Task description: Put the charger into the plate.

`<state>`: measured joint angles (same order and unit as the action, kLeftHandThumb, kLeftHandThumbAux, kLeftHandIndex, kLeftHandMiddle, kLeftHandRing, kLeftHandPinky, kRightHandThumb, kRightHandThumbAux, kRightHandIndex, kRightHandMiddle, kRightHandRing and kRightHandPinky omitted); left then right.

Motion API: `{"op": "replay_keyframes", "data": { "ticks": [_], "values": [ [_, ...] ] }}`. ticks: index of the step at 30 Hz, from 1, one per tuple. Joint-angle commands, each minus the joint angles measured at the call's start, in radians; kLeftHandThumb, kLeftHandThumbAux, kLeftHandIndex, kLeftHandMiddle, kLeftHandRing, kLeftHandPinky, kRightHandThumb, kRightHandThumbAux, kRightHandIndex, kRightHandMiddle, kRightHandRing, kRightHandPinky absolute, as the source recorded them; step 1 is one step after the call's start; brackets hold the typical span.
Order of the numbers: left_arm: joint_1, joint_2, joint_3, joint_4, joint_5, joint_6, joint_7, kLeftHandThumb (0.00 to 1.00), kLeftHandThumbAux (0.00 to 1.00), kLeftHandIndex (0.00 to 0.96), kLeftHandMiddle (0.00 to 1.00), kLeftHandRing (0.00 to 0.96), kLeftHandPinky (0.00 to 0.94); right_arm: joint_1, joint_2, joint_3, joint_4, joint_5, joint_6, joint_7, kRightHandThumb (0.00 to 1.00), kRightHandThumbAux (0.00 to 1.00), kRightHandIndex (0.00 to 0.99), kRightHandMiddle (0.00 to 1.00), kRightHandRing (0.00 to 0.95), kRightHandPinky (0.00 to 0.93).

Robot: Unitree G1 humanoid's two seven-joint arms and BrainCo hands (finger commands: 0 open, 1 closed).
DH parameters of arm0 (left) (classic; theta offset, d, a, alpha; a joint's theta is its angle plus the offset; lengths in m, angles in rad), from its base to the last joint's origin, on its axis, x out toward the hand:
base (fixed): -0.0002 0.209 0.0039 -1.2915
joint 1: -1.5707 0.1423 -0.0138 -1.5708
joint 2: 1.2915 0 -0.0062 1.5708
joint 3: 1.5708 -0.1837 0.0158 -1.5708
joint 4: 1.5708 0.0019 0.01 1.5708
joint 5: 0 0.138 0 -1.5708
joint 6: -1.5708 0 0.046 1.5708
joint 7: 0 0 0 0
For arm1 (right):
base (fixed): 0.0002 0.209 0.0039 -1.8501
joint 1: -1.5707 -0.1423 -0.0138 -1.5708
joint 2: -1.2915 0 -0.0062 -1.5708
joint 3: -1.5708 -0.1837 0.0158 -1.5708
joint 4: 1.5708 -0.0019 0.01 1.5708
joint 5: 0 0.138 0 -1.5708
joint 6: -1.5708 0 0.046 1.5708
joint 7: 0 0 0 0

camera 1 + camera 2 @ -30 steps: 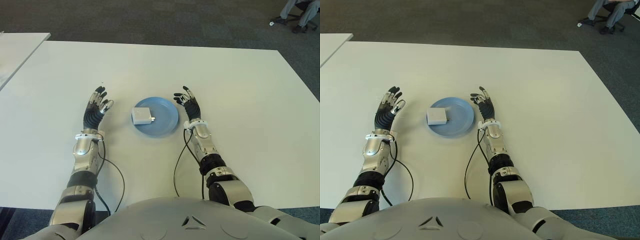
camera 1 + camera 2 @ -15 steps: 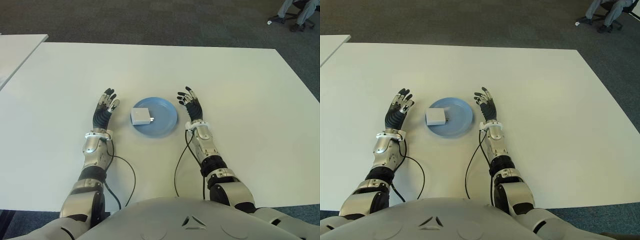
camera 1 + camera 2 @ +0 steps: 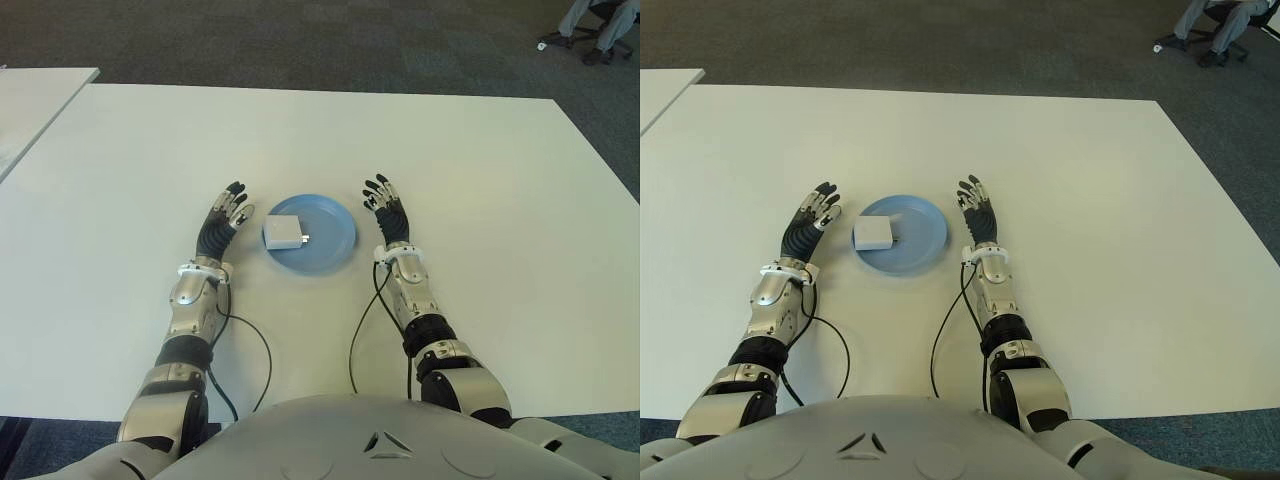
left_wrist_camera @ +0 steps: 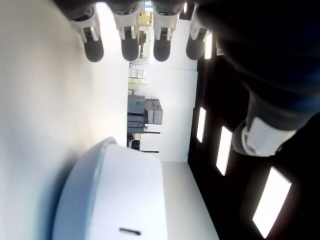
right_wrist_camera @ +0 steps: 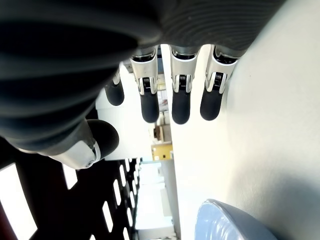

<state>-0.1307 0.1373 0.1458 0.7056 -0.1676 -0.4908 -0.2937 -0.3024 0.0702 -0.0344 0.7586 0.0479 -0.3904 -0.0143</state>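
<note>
A white square charger (image 3: 283, 232) lies inside the light blue plate (image 3: 335, 240) in the middle of the white table, toward the plate's left half, prongs pointing right. My left hand (image 3: 222, 222) is just left of the plate, fingers stretched out and holding nothing. Its wrist view shows the plate's rim (image 4: 82, 190) and the charger (image 4: 132, 200) close by. My right hand (image 3: 387, 208) is just right of the plate, also spread flat and holding nothing; the plate's rim (image 5: 230, 222) shows in its wrist view.
The white table (image 3: 480, 170) stretches wide on all sides. A second white table (image 3: 30, 100) stands at the far left. Dark carpet lies beyond, and a seated person's legs (image 3: 595, 25) show at the far right corner. Cables (image 3: 245, 345) trail from both wrists.
My left hand has moved right, closer to the plate's left edge. My right hand has shifted slightly right, away from the plate. The charger has stayed in the plate.
</note>
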Motion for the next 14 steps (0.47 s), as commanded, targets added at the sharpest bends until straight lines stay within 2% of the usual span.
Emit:
{"op": "replay_keyframes", "data": {
  "ticks": [1, 14],
  "values": [
    [0.044, -0.015, -0.022, -0.001, 0.035, 0.058, 0.031, 0.000, 0.557, 0.000, 0.000, 0.000, 0.000, 0.060, 0.036, -0.013, -0.005, 0.027, 0.020, 0.008, 0.000, 0.573, 0.061, 0.146, 0.127, 0.114],
    [0.062, -0.020, -0.078, -0.061, 0.122, 0.091, 0.091, 0.000, 0.547, 0.000, 0.000, 0.000, 0.000, 0.103, 0.037, -0.016, -0.074, 0.033, 0.028, 0.000, 0.000, 0.593, 0.053, 0.125, 0.105, 0.097]
  ]
}}
